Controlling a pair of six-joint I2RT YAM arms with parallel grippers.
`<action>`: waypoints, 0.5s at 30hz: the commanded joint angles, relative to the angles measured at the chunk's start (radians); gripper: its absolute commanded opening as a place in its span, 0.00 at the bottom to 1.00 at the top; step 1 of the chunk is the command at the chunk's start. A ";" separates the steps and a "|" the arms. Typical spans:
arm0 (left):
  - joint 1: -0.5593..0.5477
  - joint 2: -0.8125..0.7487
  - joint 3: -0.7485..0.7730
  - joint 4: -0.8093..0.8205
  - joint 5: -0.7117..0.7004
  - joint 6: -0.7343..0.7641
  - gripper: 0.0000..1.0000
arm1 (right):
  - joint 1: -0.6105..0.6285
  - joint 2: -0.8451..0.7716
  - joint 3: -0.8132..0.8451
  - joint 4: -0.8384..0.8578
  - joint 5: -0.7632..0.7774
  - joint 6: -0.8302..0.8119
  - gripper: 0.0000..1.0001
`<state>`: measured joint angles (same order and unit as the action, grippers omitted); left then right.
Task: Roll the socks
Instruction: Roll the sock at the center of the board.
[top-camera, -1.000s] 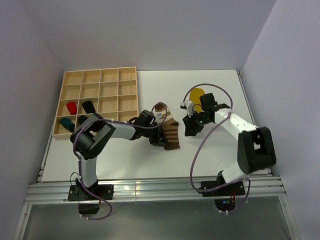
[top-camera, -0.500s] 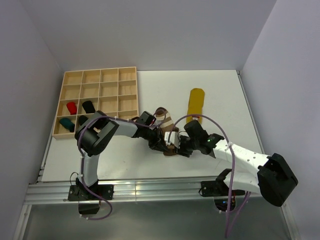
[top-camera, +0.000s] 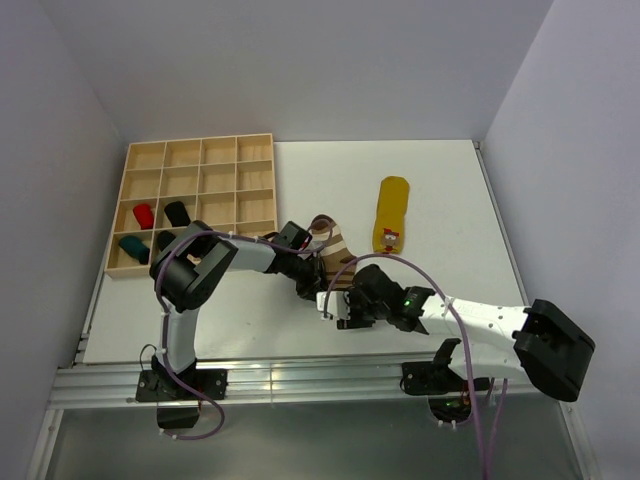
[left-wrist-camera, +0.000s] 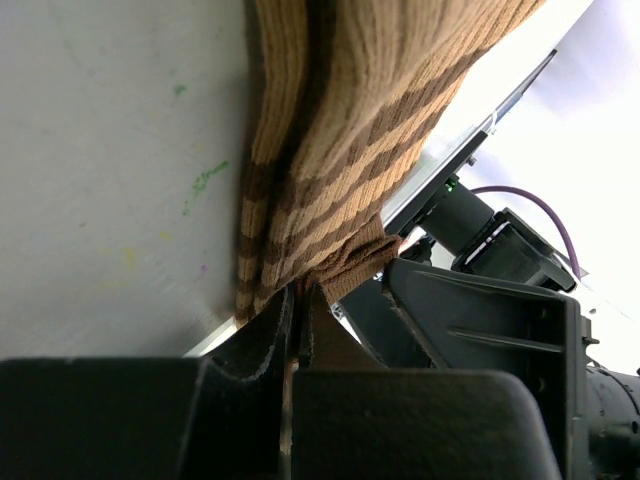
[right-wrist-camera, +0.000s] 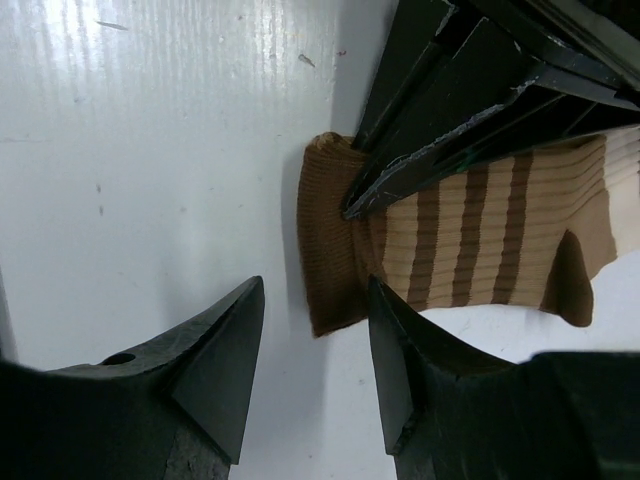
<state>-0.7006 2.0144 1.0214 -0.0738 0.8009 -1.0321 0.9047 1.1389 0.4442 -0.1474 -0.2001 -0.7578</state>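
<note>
While the left end effector (left-wrist-camera: 298, 300) pinches the striped sock (left-wrist-camera: 330, 150) at frame centre, the right end effector (right-wrist-camera: 314, 300), arm stretched low, stands half-open astride its brown end.

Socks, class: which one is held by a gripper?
The brown-striped sock, pinched in the left gripper. The yellow sock lies free on the table; the others sit in the wooden tray.

Tight squeeze mid-table: left gripper (left-wrist-camera: 298, 300) pinches the striped sock (right-wrist-camera: 480, 240), right gripper (right-wrist-camera: 310, 300) spread around the same end. Yellow sock (top-camera: 391, 214) lies behind, tray (top-camera: 200, 139) walls off the far left. Bare table (top-camera: 450, 190) at right.
</note>
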 joint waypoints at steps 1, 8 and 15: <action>0.006 0.052 -0.023 -0.107 -0.088 0.047 0.00 | 0.026 0.021 -0.021 0.097 0.069 -0.009 0.53; 0.006 0.066 -0.004 -0.138 -0.085 0.078 0.00 | 0.042 0.067 -0.041 0.187 0.125 -0.008 0.51; 0.004 0.070 0.020 -0.156 -0.074 0.109 0.00 | 0.045 0.116 -0.006 0.161 0.142 0.009 0.43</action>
<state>-0.6987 2.0312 1.0534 -0.1253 0.8192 -0.9791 0.9405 1.2324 0.4129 0.0078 -0.0811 -0.7567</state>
